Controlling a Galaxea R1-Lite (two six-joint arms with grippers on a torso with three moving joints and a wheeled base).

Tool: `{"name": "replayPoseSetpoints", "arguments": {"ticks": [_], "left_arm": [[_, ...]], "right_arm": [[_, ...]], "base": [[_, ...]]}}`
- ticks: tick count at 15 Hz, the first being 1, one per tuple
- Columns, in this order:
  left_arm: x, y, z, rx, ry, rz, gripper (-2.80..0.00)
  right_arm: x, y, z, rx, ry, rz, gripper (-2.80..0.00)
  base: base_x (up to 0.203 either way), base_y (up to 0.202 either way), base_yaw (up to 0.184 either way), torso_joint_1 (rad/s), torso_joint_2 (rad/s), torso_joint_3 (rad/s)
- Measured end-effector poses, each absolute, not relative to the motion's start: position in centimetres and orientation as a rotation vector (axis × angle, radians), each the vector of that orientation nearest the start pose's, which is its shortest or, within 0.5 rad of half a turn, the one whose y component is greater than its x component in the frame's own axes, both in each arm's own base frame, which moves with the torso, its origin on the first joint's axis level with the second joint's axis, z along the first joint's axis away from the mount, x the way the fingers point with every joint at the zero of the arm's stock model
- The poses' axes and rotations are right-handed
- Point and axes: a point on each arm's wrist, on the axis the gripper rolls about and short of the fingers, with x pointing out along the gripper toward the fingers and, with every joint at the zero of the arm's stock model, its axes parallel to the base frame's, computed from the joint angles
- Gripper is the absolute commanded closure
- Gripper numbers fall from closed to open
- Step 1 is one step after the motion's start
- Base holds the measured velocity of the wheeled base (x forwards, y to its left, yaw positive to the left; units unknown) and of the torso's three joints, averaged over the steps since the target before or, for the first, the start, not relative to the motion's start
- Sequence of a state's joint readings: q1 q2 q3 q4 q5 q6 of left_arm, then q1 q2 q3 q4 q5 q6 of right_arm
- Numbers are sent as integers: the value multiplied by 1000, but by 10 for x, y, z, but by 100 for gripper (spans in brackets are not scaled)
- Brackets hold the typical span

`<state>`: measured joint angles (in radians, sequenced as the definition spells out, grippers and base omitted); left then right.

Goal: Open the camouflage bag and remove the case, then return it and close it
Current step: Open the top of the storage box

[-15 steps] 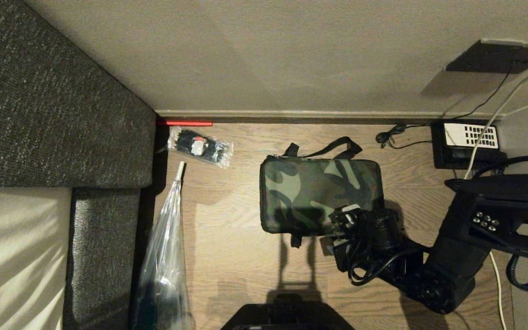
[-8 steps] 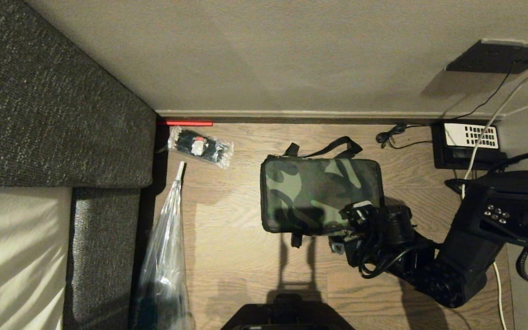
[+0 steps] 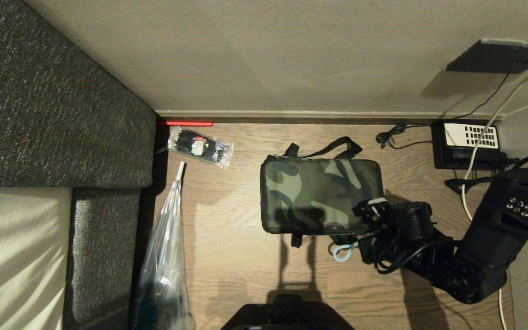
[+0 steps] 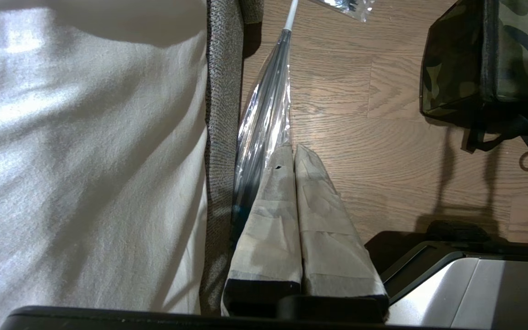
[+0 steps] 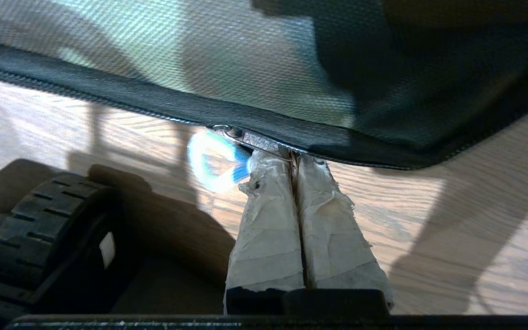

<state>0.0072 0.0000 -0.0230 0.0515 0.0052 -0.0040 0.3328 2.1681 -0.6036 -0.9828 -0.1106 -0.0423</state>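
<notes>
Pinching the metal zipper pull with fingers clenched, the right gripper should drag steadily along the camouflage bag edge, keeping tension

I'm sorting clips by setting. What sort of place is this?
Probably a lived-in room, perhaps a bedroom: a wood floor, an upholstered seat or bed edge with a pale sheet, and a desk telephone on the floor.

No readable txt, labels or nos. anywhere; phone keypad marks too small to tell
</notes>
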Motion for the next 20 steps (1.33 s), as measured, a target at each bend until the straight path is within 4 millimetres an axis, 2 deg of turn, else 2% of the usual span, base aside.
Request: {"name": "replayPoseSetpoints", "arguments": {"ticks": [5, 11, 14, 17, 20], "left_arm": [[-25, 0, 77, -4, 29, 12, 0], [-25, 0, 76, -4, 29, 11, 0], [-25, 0, 76, -4, 29, 12, 0], [-25, 0, 77, -4, 29, 12, 0], [-25, 0, 77, -4, 29, 11, 0]], "right_arm": [[312, 93, 19, -167, 573, 205, 0], [310, 69, 21, -188, 589, 198, 0], [310, 65, 22, -188, 591, 189, 0], [315, 44, 22, -224, 597, 166, 0], [316, 39, 22, -224, 598, 154, 0]], "base": [[0, 0, 0, 0, 0, 0], [0, 0, 0, 0, 0, 0], [0, 0, 0, 0, 0, 0], [0, 0, 0, 0, 0, 0], [0, 0, 0, 0, 0, 0]]}}
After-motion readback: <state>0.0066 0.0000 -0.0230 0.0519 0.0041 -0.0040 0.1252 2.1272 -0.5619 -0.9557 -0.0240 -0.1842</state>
